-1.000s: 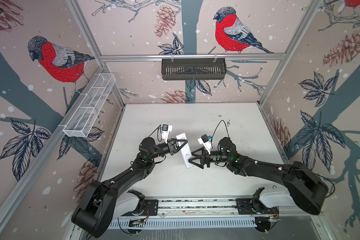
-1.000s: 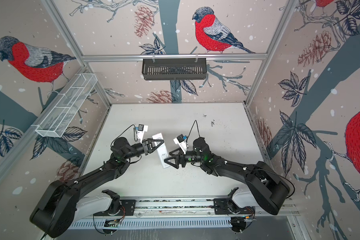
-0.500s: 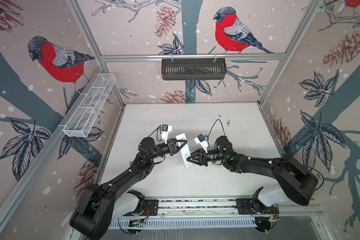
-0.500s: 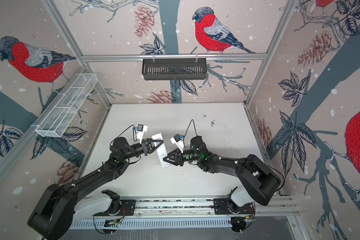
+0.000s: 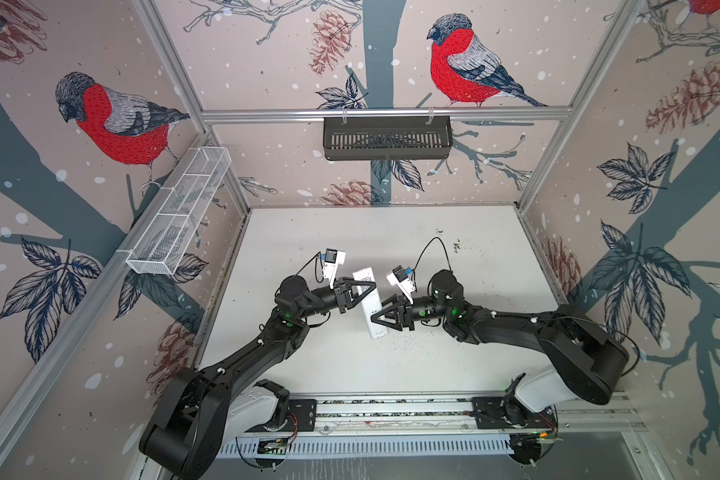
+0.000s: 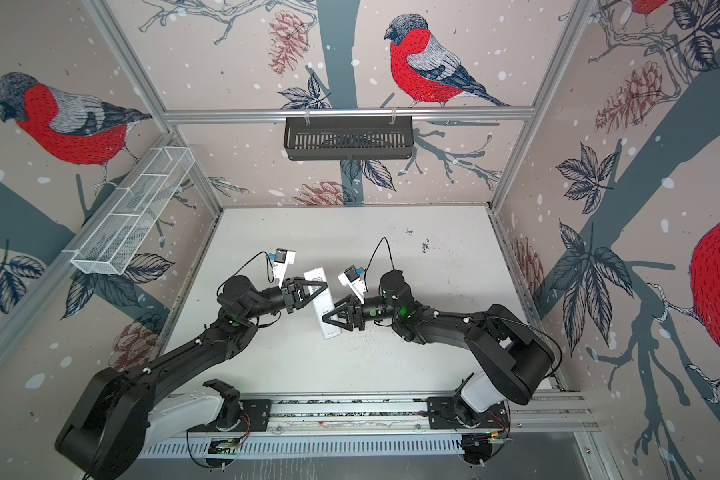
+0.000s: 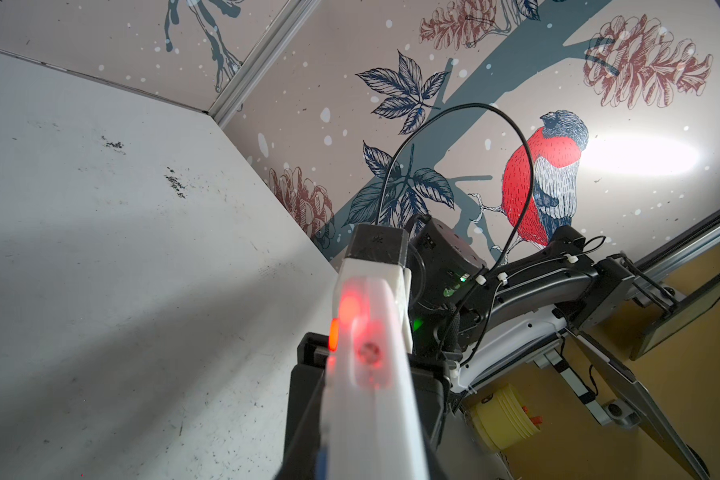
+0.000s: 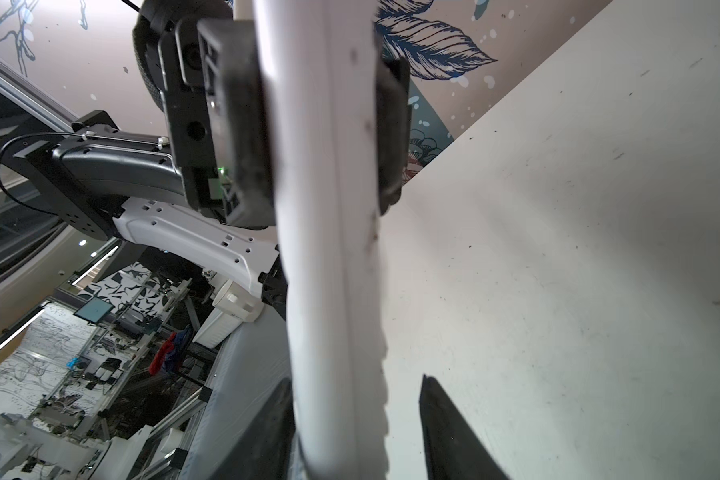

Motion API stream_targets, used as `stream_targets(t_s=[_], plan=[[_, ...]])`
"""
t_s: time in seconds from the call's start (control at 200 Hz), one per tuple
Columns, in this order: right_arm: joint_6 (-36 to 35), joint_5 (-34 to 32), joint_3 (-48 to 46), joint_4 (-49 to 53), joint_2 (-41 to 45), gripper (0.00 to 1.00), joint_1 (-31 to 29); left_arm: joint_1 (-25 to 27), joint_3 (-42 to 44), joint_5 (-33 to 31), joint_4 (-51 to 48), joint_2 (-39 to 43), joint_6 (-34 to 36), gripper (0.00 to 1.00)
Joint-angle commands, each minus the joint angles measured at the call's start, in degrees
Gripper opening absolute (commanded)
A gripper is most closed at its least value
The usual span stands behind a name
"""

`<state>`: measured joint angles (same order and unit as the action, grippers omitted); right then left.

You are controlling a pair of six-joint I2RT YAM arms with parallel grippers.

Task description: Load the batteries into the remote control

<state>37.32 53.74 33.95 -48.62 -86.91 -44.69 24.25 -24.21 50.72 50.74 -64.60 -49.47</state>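
The remote control (image 5: 370, 305) (image 6: 323, 311), a long white bar, hangs above the table, held between the two arms. My left gripper (image 5: 368, 291) (image 6: 321, 289) is shut on its far part; in the left wrist view its black fingers (image 7: 304, 415) clamp both sides of the remote control (image 7: 371, 316). My right gripper (image 5: 376, 320) (image 8: 358, 432) is open around the near end: one finger (image 8: 275, 436) lies against the remote control (image 8: 329, 208), the other stands apart from it. An orange-red glow (image 7: 348, 309) shows through the white plastic. No batteries are plainly visible.
A black slotted basket (image 5: 387, 137) hangs on the back wall and a white wire basket (image 5: 179, 216) on the left wall. Dark specks (image 5: 454, 245) dot the white table (image 5: 391, 365). The arms' base rail (image 5: 391, 409) runs along the front edge.
My right gripper has moved slightly left at the remote's near end and its jaws have narrowed around it. The left gripper has kept its hold in place.
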Motion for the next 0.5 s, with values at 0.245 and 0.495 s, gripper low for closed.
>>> stream_targets(t_s=[0.245, 0.495], plan=[[1.61, 2.71, -0.12, -4.30, -0.28, 0.37, -0.75, 0.36, 0.22, 1.22, 6.22, 0.43, -1.15, 0.00], [1.71, 1.18, -0.03, -2.88, 0.40, 0.32, -0.40, 0.36, 0.29, 0.71, 5.60, 0.53, -0.83, 0.06]])
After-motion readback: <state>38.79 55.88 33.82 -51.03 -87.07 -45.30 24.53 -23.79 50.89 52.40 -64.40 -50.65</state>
